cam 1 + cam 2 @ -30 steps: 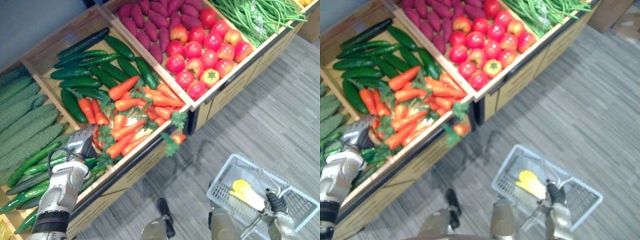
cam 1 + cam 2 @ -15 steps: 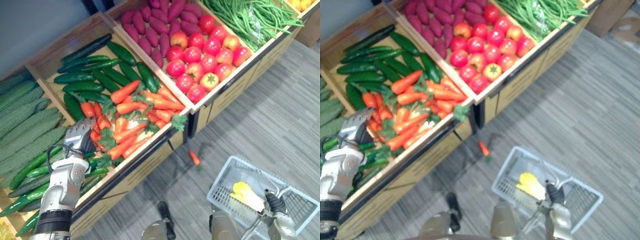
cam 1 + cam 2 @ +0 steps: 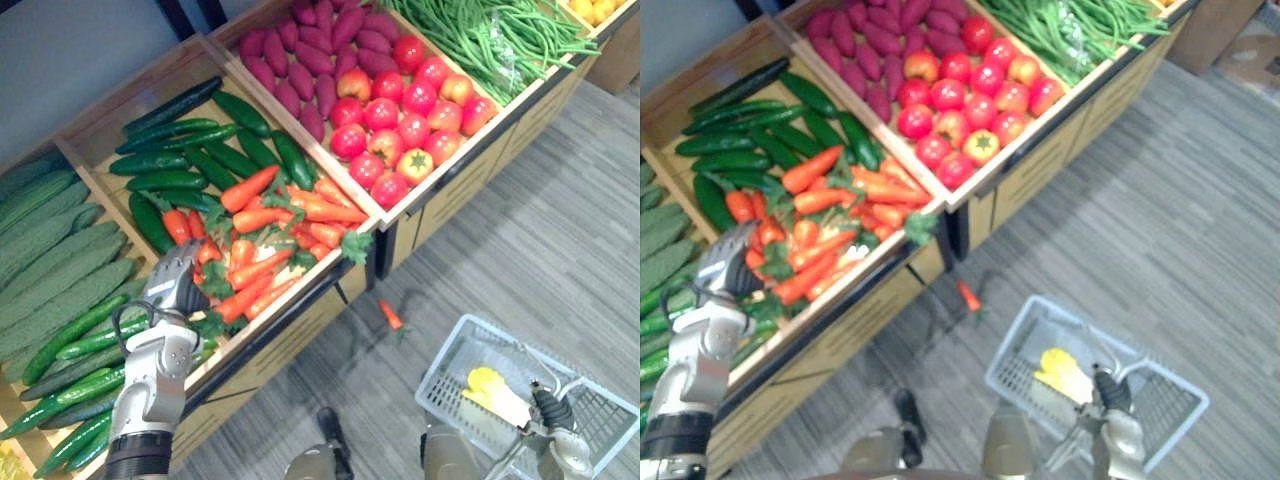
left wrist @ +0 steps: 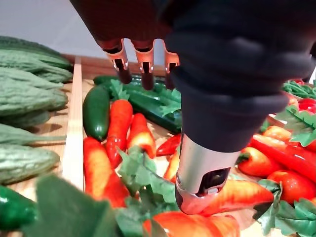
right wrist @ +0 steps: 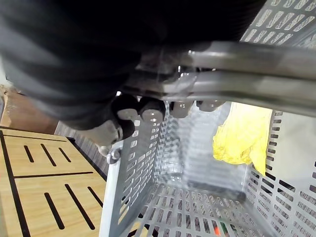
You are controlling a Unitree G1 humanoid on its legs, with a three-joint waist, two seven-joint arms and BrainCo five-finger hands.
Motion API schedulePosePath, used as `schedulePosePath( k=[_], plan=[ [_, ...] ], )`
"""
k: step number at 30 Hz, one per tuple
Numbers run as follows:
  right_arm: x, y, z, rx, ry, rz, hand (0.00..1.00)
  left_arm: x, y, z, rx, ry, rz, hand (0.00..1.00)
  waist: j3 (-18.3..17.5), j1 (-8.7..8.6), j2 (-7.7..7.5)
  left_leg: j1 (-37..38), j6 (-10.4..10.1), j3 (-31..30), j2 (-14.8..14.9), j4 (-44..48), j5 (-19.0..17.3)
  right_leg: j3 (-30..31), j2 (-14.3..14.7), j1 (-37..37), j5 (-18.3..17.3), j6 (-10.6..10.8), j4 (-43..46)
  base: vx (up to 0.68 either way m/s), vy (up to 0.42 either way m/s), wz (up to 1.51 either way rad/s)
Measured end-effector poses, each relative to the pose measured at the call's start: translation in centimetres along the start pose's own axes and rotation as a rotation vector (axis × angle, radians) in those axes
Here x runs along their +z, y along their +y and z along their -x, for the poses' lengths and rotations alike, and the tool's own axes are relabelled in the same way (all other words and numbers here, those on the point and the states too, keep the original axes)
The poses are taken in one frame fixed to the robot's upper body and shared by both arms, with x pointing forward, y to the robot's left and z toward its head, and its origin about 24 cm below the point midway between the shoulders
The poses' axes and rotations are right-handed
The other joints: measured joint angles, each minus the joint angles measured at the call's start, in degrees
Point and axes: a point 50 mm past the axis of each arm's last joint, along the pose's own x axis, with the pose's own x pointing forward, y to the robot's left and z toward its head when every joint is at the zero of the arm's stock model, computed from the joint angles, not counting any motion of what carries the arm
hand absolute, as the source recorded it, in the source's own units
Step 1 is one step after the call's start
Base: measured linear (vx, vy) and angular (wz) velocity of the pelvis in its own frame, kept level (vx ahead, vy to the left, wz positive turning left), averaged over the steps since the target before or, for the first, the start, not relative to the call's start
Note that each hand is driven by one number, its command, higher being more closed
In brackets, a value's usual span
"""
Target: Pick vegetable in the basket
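1. One left hand (image 3: 172,285) hung over the carrots (image 3: 262,265) at lower left of the head view, its fingers (image 4: 142,74) straight and released, grasping nothing.
2. Most carrots lay just beneath and ahead of those fingers in the crate (image 3: 330,275), long axes running lower left to upper right.
3. One stray carrot (image 3: 389,314) lay on the floor (image 3: 560,230), between crate and basket (image 3: 445,355).
4. Right hand (image 3: 556,440), lower right and well apart, was clenched round the handle (image 5: 247,64); the left was judged nearer.
5. Leaves masked several carrots; thumb contact could not be determined; the yellow item (image 3: 487,383) in the basket was unidentified.
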Motion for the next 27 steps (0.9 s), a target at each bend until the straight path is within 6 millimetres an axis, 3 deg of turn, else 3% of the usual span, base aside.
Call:
schedulePosePath(
  k=[10,27],
  plan=[
    [0.1,0.1,0.0,0.002,-0.001,0.0,1.0,-1.6,-1.4,0.3,-0.049,0.104,0.049,0.0,0.0,-0.2,-0.02,0.05,-0.03,0.19,0.09,0.03,-0.03,-0.23,0.08,-0.21,0.06,-0.09,0.02,0.0,0.0,0.0],
    [0.3,0.2,-0.1,0.009,-0.01,0.0,1.0,-2.3,-3.4,0.2,-0.113,0.172,0.082,0.0,0.03,-0.56,-0.39,-1.1,-0.23,0.91,0.53,-0.43,-0.16,0.1,0.75,-1.97,0.4,-0.51,-0.34,0.0,-0.002,-0.02]
  ],
)
